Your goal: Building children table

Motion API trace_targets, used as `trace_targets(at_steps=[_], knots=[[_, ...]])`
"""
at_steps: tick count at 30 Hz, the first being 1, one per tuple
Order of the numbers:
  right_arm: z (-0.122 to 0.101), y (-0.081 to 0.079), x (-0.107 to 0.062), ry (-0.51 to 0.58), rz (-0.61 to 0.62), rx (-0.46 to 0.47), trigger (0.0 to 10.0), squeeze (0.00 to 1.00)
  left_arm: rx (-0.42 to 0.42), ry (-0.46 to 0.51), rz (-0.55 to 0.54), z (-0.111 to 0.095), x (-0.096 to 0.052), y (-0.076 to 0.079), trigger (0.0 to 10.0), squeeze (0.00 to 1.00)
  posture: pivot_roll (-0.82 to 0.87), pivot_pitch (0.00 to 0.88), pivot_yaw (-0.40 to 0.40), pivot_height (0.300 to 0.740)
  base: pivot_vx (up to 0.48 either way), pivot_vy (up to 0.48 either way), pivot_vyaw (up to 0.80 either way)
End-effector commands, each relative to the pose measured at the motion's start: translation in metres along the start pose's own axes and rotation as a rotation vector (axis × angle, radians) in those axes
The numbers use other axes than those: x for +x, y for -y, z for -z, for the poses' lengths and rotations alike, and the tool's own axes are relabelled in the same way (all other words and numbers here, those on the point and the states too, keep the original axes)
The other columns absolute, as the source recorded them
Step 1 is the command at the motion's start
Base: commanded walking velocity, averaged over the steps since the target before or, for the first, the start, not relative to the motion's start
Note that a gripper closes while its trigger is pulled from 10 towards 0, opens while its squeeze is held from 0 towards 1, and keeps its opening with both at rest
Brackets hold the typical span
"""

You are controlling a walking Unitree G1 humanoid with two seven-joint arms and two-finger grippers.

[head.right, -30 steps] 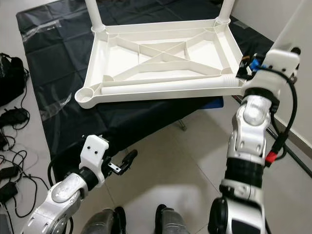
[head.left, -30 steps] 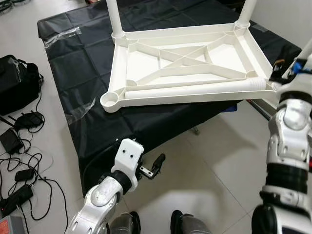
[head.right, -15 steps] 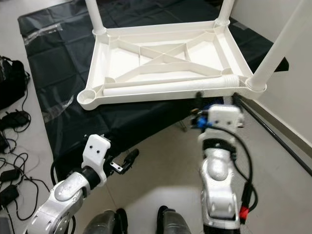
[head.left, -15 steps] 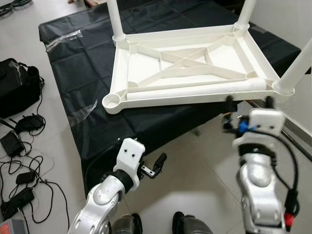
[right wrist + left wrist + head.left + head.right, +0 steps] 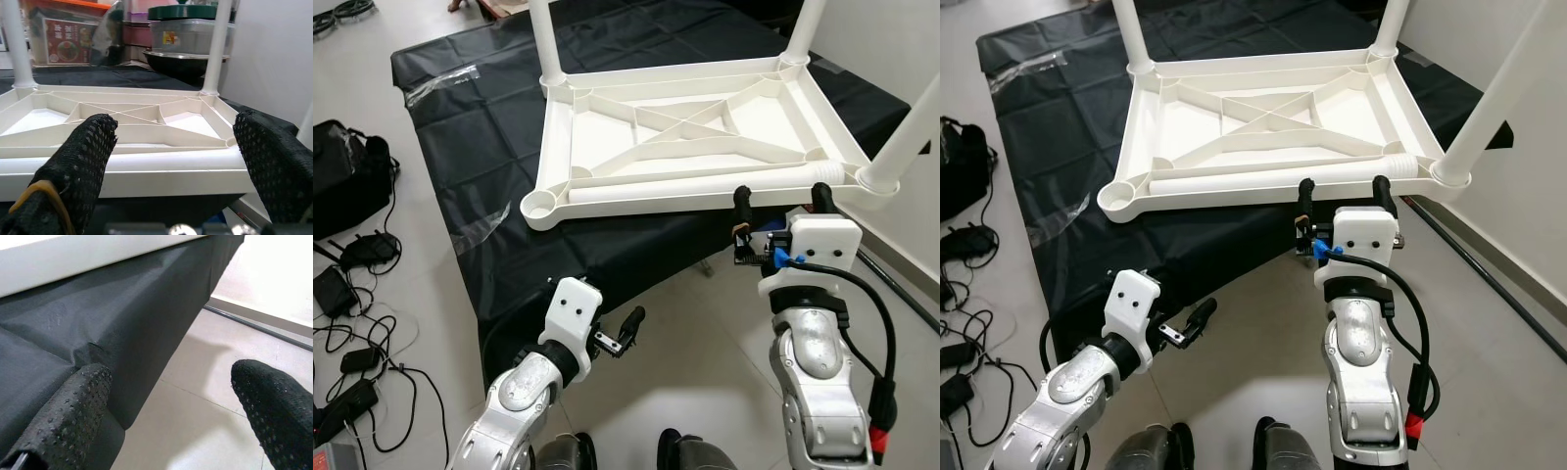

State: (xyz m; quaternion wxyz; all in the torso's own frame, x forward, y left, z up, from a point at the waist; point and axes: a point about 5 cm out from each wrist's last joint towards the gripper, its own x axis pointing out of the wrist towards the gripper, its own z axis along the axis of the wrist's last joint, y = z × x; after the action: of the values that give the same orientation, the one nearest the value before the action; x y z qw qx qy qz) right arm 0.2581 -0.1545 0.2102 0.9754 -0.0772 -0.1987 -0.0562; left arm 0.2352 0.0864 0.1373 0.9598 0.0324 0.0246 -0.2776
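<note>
Right gripper (image 5: pixel 1344 186) held level, fingers spread wide, just before near rim of upturned white table top (image 5: pixel 685 137), loose leg (image 5: pixel 705 182) lying inside that rim, left gripper (image 5: pixel 625 328) low, fingers apart, beside black cloth (image 5: pixel 489 147) edge, Chinese writing on red package behind table.

Bare floor (image 5: pixel 705 323) lies open below the table frame (image 5: pixel 636 201) overhanging the black cloth (image 5: pixel 470 166).
</note>
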Motion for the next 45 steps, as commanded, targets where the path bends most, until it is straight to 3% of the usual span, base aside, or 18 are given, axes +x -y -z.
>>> trace_targets(at_steps=[1,7,18,26,29,45], knots=[[-0.003,-0.001,-0.003,0.005,-0.006,-0.001,10.0,0.0,0.01,-0.02,-0.004,0.005,-0.002,-0.002,10.0,0.0,0.09,0.209,0.022,0.74,0.0,0.0,0.0],[-0.026,-0.014,0.013,0.104,-0.101,0.014,10.0,0.0,0.036,0.007,-0.016,0.001,-0.001,0.0,10.0,0.0,0.1,0.197,-0.002,0.74,0.0,0.0,0.13],[-0.028,-0.013,0.021,0.111,-0.129,0.01,10.0,0.0,0.041,0.016,-0.022,0.001,-0.001,0.002,10.0,0.0,0.1,0.193,-0.012,0.74,0.0,0.0,0.8],[-0.024,-0.009,0.031,0.064,-0.152,0.073,10.0,0.0,0.021,0.018,-0.028,0.002,-0.001,0.003,10.0,0.0,0.1,0.184,-0.024,0.74,0.281,-0.384,0.0],[-0.022,-0.004,0.041,0.046,-0.197,0.107,10.0,0.0,0.001,0.016,-0.042,0.002,-0.002,0.003,10.0,0.0,0.09,0.184,-0.031,0.74,0.35,-0.322,0.0],[-0.027,0.013,0.091,-0.025,-0.412,0.048,10.0,0.0,-0.028,0.013,-0.077,0.002,0.0,0.003,10.0,0.0,0.09,0.213,-0.05,0.74,0.045,-0.039,0.0]])
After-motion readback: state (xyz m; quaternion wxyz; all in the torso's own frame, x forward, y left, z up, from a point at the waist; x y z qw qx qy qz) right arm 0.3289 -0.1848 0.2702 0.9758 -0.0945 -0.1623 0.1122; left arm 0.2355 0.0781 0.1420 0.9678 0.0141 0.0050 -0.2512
